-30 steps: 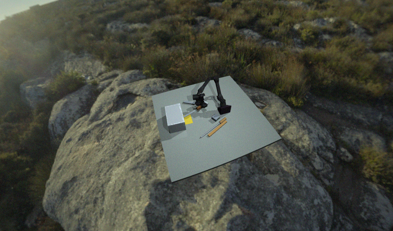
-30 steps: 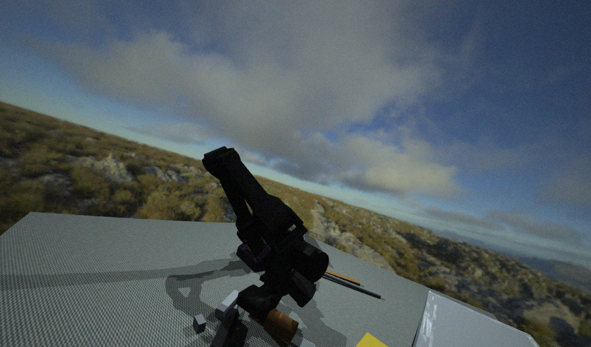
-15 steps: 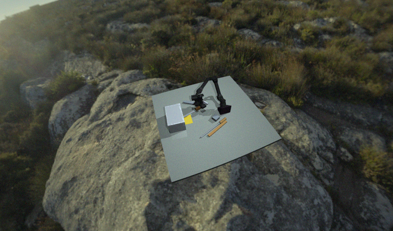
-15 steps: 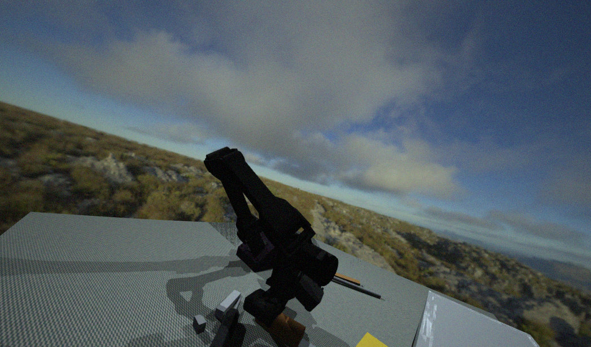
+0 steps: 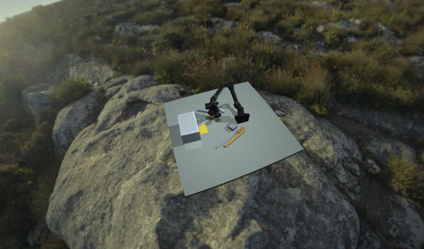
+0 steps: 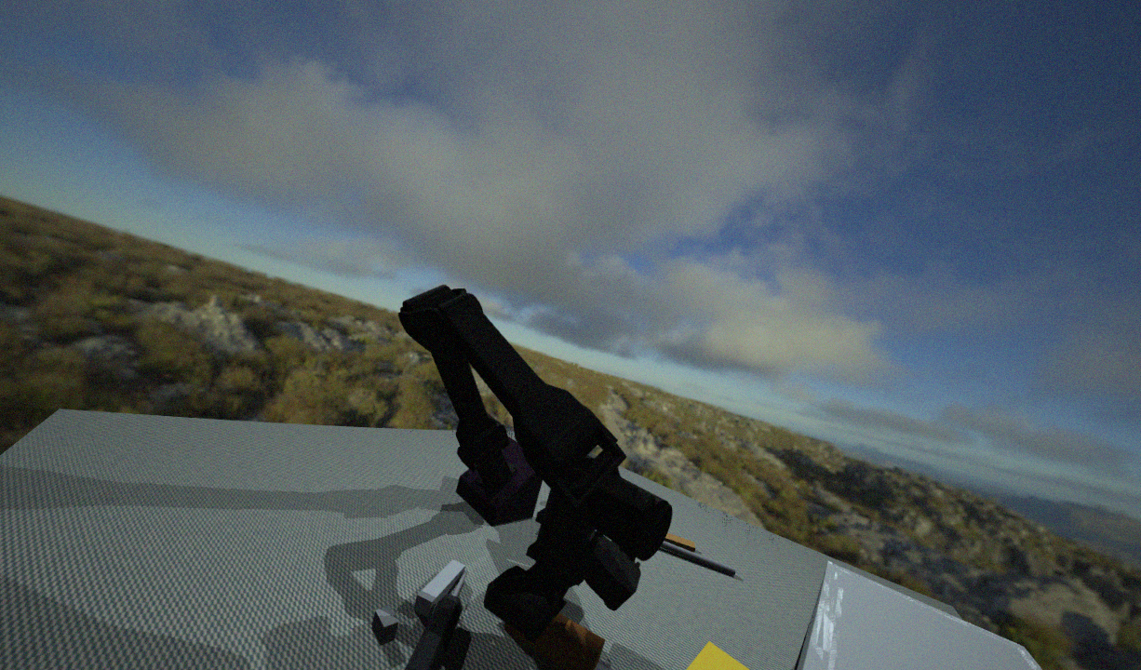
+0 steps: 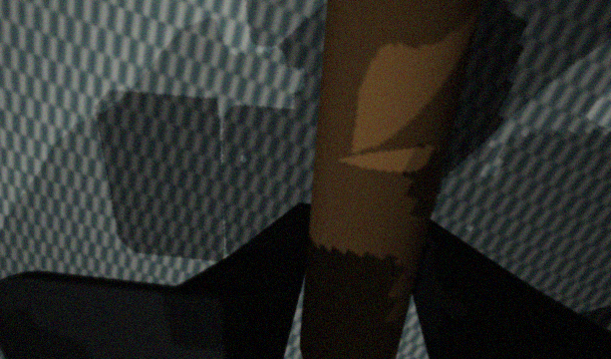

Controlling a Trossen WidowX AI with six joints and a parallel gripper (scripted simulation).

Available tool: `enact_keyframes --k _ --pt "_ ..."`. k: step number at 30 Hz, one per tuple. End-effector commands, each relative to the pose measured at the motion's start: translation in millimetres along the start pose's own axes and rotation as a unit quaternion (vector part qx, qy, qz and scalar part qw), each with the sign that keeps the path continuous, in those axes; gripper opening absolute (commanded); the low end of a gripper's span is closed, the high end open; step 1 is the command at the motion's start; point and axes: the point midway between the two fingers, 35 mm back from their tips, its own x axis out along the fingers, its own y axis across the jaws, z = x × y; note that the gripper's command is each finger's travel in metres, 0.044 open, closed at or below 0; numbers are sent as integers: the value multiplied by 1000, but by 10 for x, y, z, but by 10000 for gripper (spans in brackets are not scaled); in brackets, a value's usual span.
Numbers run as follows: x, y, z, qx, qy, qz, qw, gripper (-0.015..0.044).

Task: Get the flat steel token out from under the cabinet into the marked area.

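Observation:
The cabinet point(image 5: 188, 122) point(image 6: 907, 633) is a light box on the table's left side in the top view. The yellow marked area point(image 5: 203, 128) point(image 6: 714, 660) lies beside its front. My gripper point(image 5: 215, 115) point(image 7: 358, 221) is shut on the orange-brown handle point(image 5: 212, 117) point(image 6: 570, 643) point(image 7: 375, 199) of a tool. The tool's thin pale shaft point(image 5: 204, 122) runs low from the handle toward the cabinet, past the yellow area's upper edge. Whether its tip is under the cabinet cannot be told. The steel token and the vent slots are not visible.
A rod with an orange handle point(image 5: 240, 130) and an orange stick point(image 5: 234, 138) lie side by side. A grey block point(image 5: 232, 127) lies near the arm's base point(image 5: 242, 118). A grey bar point(image 5: 202, 110) lies behind the gripper; another pale bar point(image 5: 221, 110) point(image 6: 441, 585) is close to it.

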Motion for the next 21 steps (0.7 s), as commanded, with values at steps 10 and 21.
enact_keyframes --k 10,21 --pt "-3 -10 184 3 0 -1 1000 0" --pt "-6 -12 315 3 0 -1 1000 0"
